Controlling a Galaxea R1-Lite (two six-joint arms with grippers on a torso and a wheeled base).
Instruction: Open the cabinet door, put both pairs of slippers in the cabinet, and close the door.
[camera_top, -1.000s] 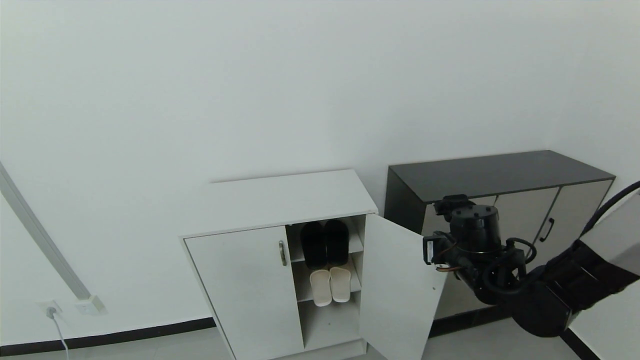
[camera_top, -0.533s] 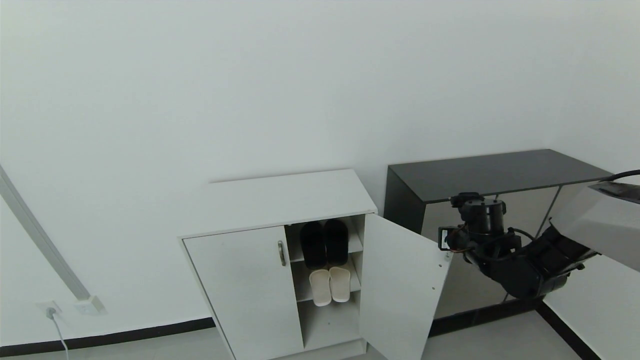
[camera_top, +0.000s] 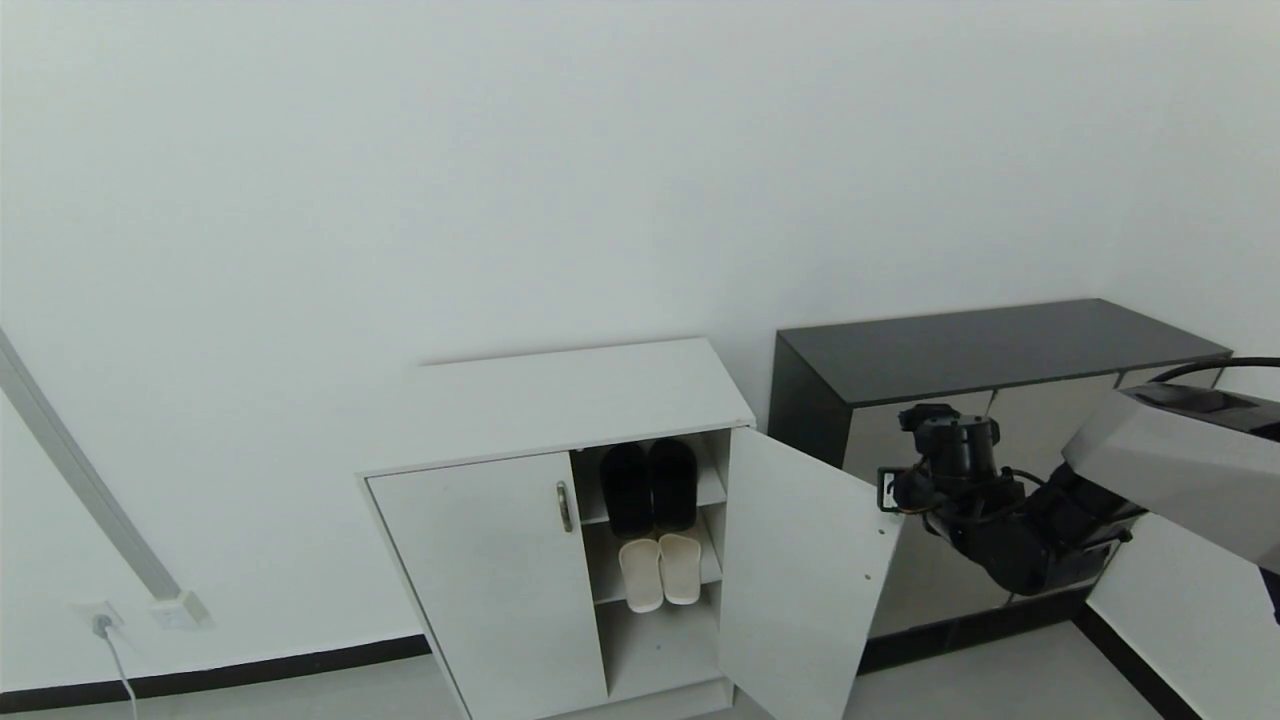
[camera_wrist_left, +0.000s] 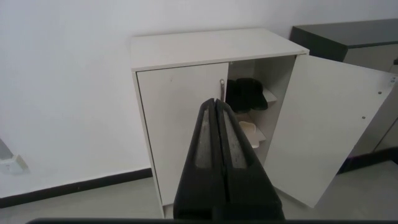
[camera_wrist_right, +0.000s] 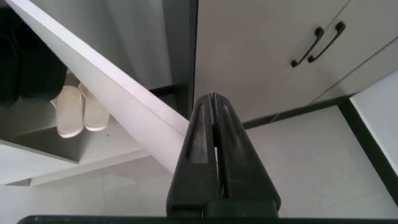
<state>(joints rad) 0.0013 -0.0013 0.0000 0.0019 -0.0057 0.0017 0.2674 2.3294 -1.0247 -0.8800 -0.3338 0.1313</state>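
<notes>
The white cabinet (camera_top: 560, 400) stands against the wall with its right door (camera_top: 800, 560) swung open. Black slippers (camera_top: 650, 485) lie on the top shelf and white slippers (camera_top: 660, 570) on the shelf below. My right gripper (camera_top: 885, 490) is at the door's free edge, on its outer side. In the right wrist view this gripper (camera_wrist_right: 213, 102) is shut and empty, with its tip close to the door's (camera_wrist_right: 112, 87) edge. My left gripper (camera_wrist_left: 216, 106) is shut and empty, held back from the cabinet and facing the closed left door's handle (camera_wrist_left: 221, 88).
A black cabinet (camera_top: 1000, 350) with grey doors and dark handles (camera_wrist_right: 317, 43) stands just right of the open door. A wall socket (camera_top: 100, 620) with a cable and a slanted duct are at the far left. Bare floor (camera_wrist_right: 311, 162) lies in front.
My right arm has moved lower, with its gripper still at the door's free edge. The door and both pairs of slippers have stayed in place.
</notes>
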